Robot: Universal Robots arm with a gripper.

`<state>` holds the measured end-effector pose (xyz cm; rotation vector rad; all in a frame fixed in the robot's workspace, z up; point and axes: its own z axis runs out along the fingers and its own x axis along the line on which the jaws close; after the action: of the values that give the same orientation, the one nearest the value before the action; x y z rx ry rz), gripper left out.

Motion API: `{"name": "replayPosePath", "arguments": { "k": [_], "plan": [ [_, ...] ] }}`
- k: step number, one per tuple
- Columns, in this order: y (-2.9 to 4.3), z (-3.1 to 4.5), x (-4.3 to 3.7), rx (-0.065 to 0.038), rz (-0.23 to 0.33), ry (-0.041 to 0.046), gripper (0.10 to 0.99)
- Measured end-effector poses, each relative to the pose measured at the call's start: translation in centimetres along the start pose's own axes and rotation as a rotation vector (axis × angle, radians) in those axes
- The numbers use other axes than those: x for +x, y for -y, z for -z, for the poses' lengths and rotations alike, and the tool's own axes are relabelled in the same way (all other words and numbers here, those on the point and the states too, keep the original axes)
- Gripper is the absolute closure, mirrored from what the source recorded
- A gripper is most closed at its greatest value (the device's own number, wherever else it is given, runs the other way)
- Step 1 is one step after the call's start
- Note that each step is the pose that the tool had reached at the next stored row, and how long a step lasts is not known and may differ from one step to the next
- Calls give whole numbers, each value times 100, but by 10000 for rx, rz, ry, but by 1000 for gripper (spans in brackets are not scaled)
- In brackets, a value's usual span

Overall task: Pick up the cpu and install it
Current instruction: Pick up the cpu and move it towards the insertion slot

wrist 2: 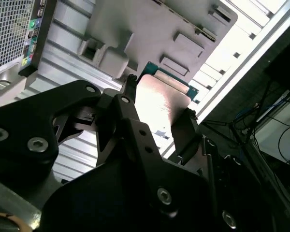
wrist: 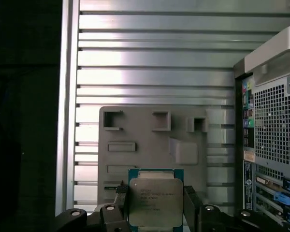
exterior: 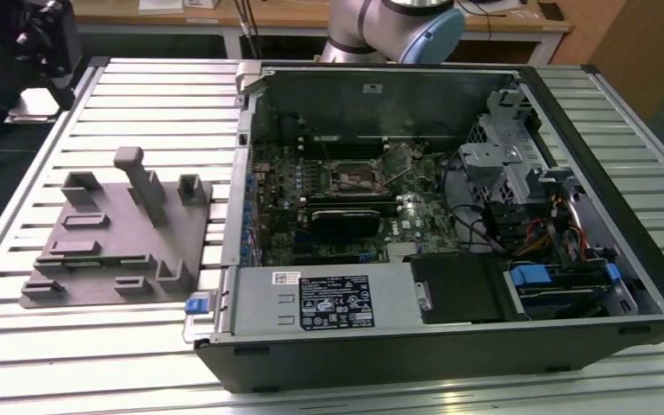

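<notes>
The cpu point(wrist: 154, 200) point(wrist 2: 159, 99) is a flat square chip with a shiny metal top and a green rim. My gripper point(wrist: 155, 205) point(wrist 2: 157, 111) is shut on it, with one black finger point(wrist: 121, 197) on one edge and the other finger point(wrist: 191, 199) on the opposite edge. It hangs in the air above the grey fixture tray point(wrist: 150, 140) point(wrist 2: 150, 29), well clear of it. The open computer case point(exterior: 424, 216) lies on the table with its motherboard socket point(exterior: 353, 177) exposed.
The grey fixture tray point(exterior: 113, 233), with upright posts, stands on the slatted metal table point(exterior: 136, 104) at the exterior view's left of the case. The case's rear panel point(wrist: 270, 125) is beside the tray. The arm's base point(exterior: 390, 30) stands behind the case.
</notes>
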<state>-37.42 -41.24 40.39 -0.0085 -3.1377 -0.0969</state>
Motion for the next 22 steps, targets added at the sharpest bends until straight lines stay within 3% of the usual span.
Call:
{"name": "replayPosePath", "arguments": {
  "k": [17,22],
  "plan": [
    [-3,2,-601,0,1,0,545],
    [-4,2,-745,1,-1,0,545]
  ]
}}
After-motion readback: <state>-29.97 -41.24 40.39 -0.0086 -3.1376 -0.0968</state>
